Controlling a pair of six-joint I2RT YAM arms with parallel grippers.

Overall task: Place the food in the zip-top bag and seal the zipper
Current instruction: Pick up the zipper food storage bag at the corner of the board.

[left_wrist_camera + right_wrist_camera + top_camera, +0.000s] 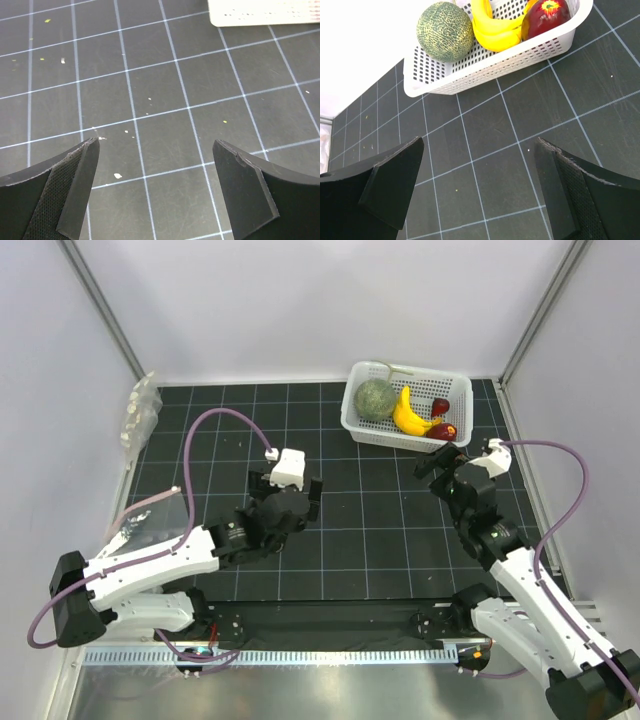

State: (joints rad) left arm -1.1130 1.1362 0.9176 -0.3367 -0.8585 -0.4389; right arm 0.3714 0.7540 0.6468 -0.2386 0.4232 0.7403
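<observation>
- The black gridded mat (pixel 370 540) covers the table. Both arms hang well above it, and no part of the job looks started.
- The white perforated plastic basket (pixel 485 70) sits at the far right of the mat and holds all the food.
- The left gripper (pixel 155 145) is spread wide and empty over bare mat near the middle. The right gripper (pixel 480 142) is also wide open and empty, just short of the basket's near wall.
- The clear crinkly zip-top bag (pixel 148 525) seems to be the plastic lying flat at the mat's left edge, partly under the left arm and well away from the food. There's another crumpled clear bundle (pixel 140 412) in the far-left corner, so it's hard to be sure which is which. The zipper is too small to make out.
- The grey-green netted melon (pixel 376 398) fills the basket's left end. It's round and probably slippery, so the jaws should close across its widest part.
- The yellow banana (pixel 407 415) lies beside the melon and is likely the easiest first pick if grabbed across its middle.
- 2 small dark-red round fruits (pixel 441 407) sit at the right end, close to the basket wall. The right arm should come straight down on them, while the left arm would do best holding the bag's mouth open.
</observation>
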